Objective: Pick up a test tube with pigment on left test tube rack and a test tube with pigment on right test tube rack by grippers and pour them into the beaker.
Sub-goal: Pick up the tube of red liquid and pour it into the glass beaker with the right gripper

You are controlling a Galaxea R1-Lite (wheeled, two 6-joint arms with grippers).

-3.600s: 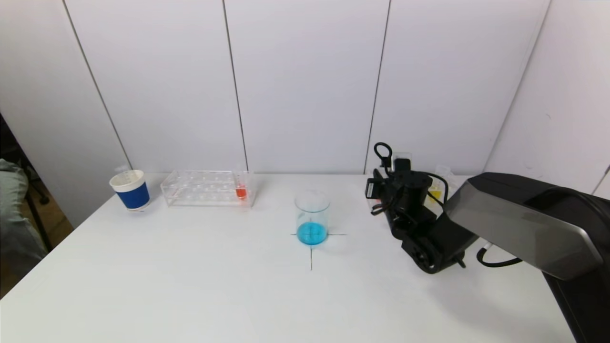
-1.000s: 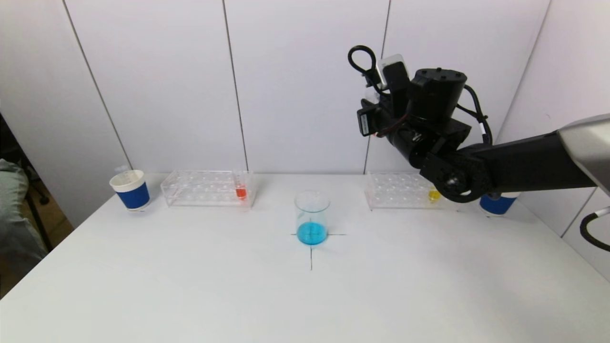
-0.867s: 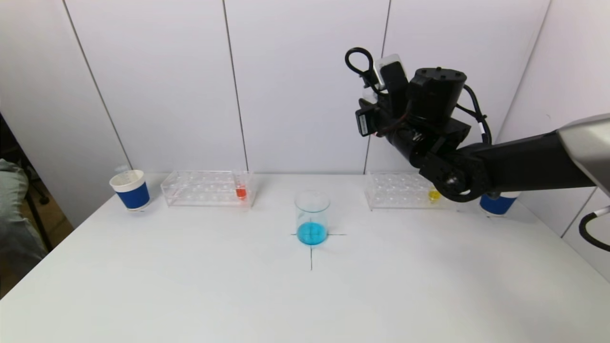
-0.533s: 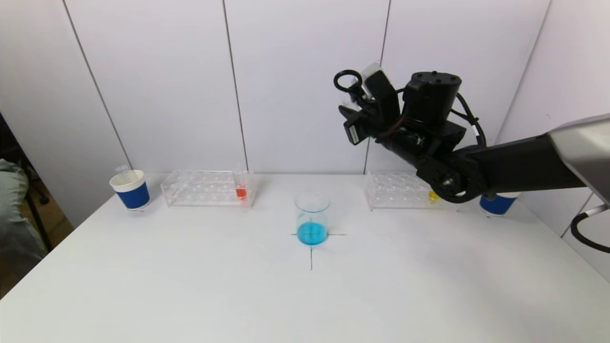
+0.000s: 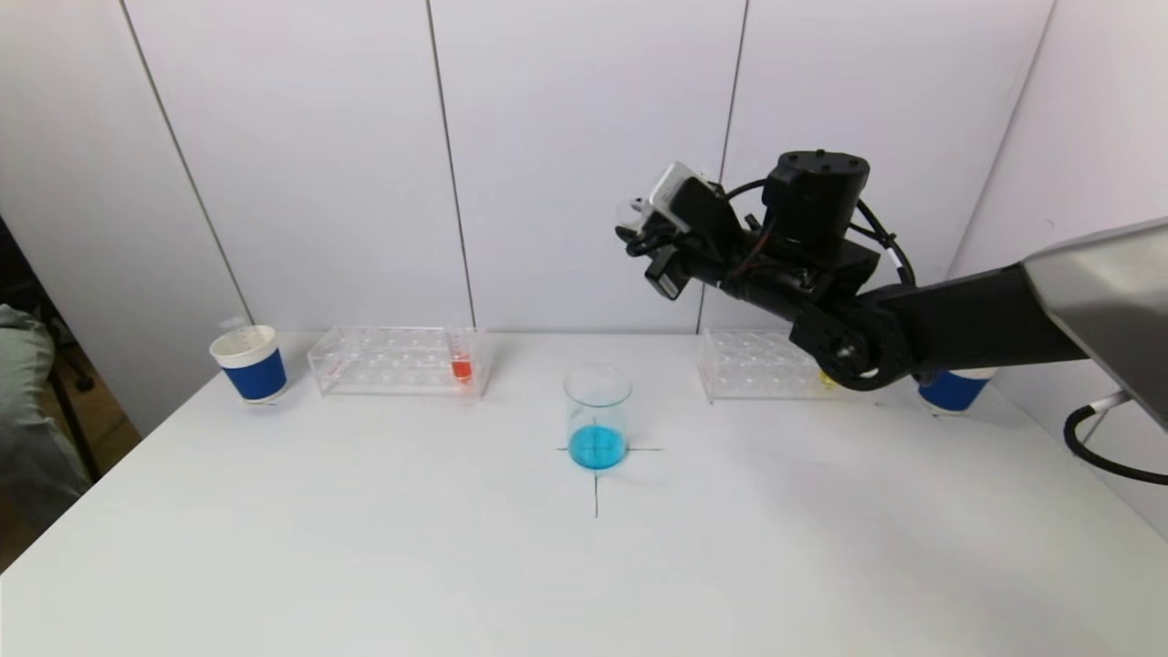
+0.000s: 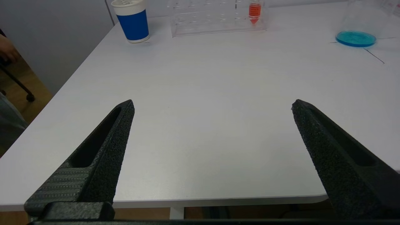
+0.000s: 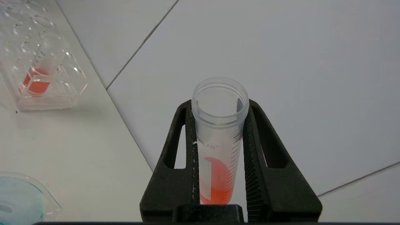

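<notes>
My right gripper (image 5: 638, 230) is shut on a clear test tube (image 7: 218, 140) with orange-red pigment at its bottom. It holds the tube high above the table, up and to the right of the glass beaker (image 5: 598, 415), which holds blue liquid. The tube's open mouth (image 5: 630, 213) points left. The left rack (image 5: 392, 360) holds a tube of red pigment (image 5: 461, 367). The right rack (image 5: 757, 365) stands behind my right arm, with a yellow tube (image 5: 827, 376) mostly hidden. My left gripper (image 6: 212, 104) is open and empty over the table's front left edge.
A blue and white paper cup (image 5: 249, 363) stands left of the left rack. Another blue cup (image 5: 949, 391) stands right of the right rack, partly behind my arm. The beaker sits on a black cross mark (image 5: 596, 484). White wall panels close the back.
My right arm has lifted from the right rack with the tube, then swung left and a little down toward the beaker, with the wrist turning the tube's mouth leftward. Nothing else moved.
</notes>
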